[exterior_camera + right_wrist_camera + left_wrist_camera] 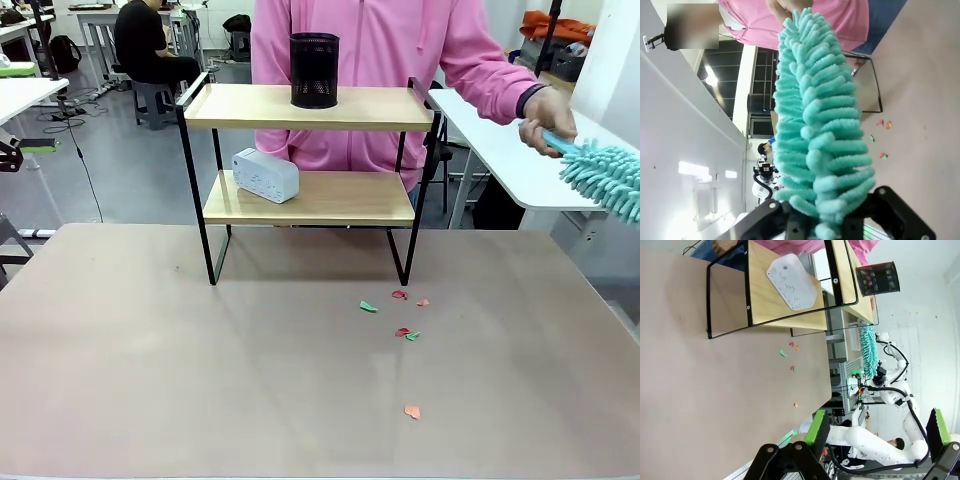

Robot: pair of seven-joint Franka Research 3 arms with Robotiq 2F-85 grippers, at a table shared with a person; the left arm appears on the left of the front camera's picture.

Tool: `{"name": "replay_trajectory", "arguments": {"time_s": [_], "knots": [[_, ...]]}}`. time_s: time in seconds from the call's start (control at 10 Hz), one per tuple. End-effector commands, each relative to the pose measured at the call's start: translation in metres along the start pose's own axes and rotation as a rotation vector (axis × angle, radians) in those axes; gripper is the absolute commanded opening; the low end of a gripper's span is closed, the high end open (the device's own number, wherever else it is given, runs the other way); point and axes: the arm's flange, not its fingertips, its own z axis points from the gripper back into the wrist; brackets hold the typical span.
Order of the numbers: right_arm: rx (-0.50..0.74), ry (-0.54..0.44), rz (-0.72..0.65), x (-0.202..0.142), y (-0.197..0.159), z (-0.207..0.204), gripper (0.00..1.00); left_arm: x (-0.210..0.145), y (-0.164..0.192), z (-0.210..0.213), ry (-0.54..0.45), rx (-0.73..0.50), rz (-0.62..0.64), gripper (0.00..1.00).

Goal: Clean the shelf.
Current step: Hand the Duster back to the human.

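Teal duster (822, 130) sits right at the lens in the right wrist view, its fluffy head rising from between the right gripper (827, 227) fingers. Jaws are clamped tight on the lower end of the head, so the right arm has hold of it. At the far end, the person's hand (547, 120) grips the blue handle in the front view, so both hold the duster at once; reads as a handover, direction not clear from the frames.

Left gripper (875, 432) is fully spread, green pads (816, 427) well apart, nothing between them. It hangs off to the side, looking across the table.

Shelf (310, 150) stands at the far middle of the table (150, 380), just in front of the person in the pink top. Upper board carries a black mesh cup (314, 70), lower board a white box toward its left end. Duster is well apart from the shelf, off its right side; no contact with either board.

Small red, green and orange scraps (400, 320) lie on the table in front of the shelf's right leg.

Progress estimate: late. Tool is in the claw, and the boards are bare of scraps, which lie on the table. Left to do, if this is the hand-back: right gripper opens and the person takes the duster. Boards look clean from here, any dust is too fine to tell.
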Motion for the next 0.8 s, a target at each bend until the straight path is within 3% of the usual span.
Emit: {"name": "replay_trajectory", "arguments": {"time_s": [0.0,0.4,0.5,0.6,0.7], "knots": [[-0.021,-0.009,-0.010,-0.0391,-0.0023,-0.0185,0.00,-0.0017,-0.0015,0.0035,0.011,-0.002,-0.010,1.00],[0.001,0.013,0.006,-0.0386,-0.0042,-0.0279,0.00,-0.0017,-0.0015,0.0035,0.011,-0.002,-0.010,1.00],[0.007,0.011,-0.002,-0.0388,-0.0032,-0.0277,0.71,-0.0017,-0.0015,0.0035,0.011,-0.002,-0.010,1.00],[0.008,0.010,0.002,-0.0393,-0.0024,-0.0264,0.71,-0.0017,-0.0015,0.0035,0.011,-0.002,-0.010,1.00],[0.009,0.010,0.006,-0.0398,-0.0012,-0.0254,1.00,-0.0017,-0.0015,0.0035,0.011,-0.002,-0.010,1.00]]}}
